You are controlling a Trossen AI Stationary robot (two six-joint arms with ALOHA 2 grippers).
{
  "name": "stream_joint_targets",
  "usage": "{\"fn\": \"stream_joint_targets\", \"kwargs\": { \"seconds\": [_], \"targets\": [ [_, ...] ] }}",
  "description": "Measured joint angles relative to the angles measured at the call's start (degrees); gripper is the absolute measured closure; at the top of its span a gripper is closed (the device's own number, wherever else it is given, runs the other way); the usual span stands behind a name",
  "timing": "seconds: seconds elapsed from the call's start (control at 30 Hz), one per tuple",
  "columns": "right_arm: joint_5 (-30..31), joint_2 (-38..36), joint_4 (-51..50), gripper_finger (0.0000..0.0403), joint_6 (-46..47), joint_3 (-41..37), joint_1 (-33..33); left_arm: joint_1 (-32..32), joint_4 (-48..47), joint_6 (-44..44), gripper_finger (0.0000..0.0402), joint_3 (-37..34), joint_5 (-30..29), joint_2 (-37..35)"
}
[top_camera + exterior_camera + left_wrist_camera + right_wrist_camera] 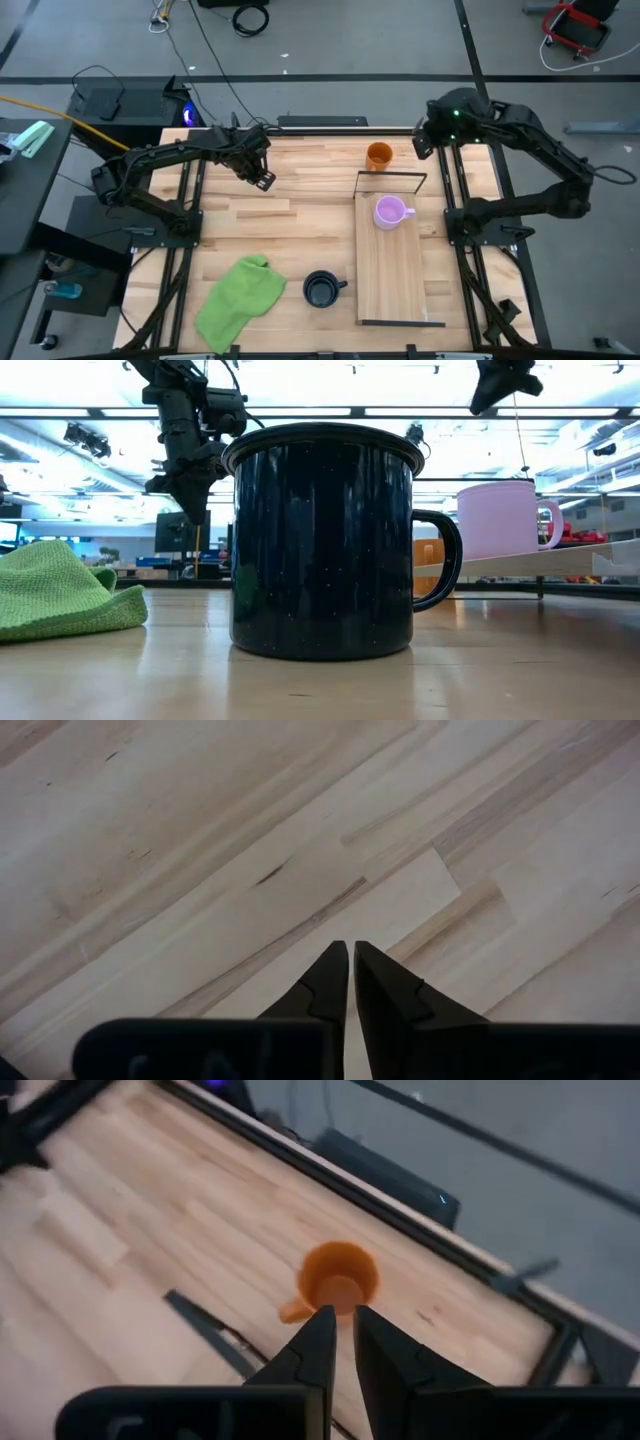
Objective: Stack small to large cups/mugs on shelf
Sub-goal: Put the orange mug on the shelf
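The light purple mug [390, 212] stands upright on the far part of the shelf [392, 280], a light-wood board with thin black wire frames at its ends. On the tabletop, the orange mug [379, 155] stands upright just beyond the shelf's far frame. The black mug [321, 289] stands on the table left of the shelf, filling the low view [320, 540]. My right gripper [422, 145] hovers slightly open above and right of the orange mug [340, 1280]. My left gripper [262, 178] hangs shut over bare planks at the far left [350, 960].
A crumpled green cloth [240, 297] lies on the table near its near-left corner, left of the black mug. Bare planks [300, 220] stretch between the left gripper and the shelf. Black frame rails [186, 230] run along the table's left and right sides.
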Motion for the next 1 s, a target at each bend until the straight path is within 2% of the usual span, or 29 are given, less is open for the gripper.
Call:
{"fn": "stream_joint_targets", "kwargs": {
  "seconds": [0.37, 0.63, 0.83, 1.0],
  "targets": [
    [-5.1, 6.7, -1.4, 0.0355, 0.7, 0.0, -9.4, 0.0, 0.0, 0.0, 0.0366, 0.0, 0.0, 0.0],
    [-15.0, 11.8, -1.5, 0.0355, 8.5, 0.0, -15.0, 0.0, 0.0, 0.0, 0.0376, 0.0, 0.0, 0.0],
    [-15.5, 14.7, -1.6, 0.0355, 13.2, 0.0, -15.5, 0.0, 0.0, 0.1, 0.0371, 0.0, 0.0, 0.0],
    [-15.7, 17.5, -1.6, 0.0355, 21.6, 0.0, -15.4, 0.0, 0.0, 1.0, 0.0366, 0.0, 0.0, 0.0]
  ]
}}
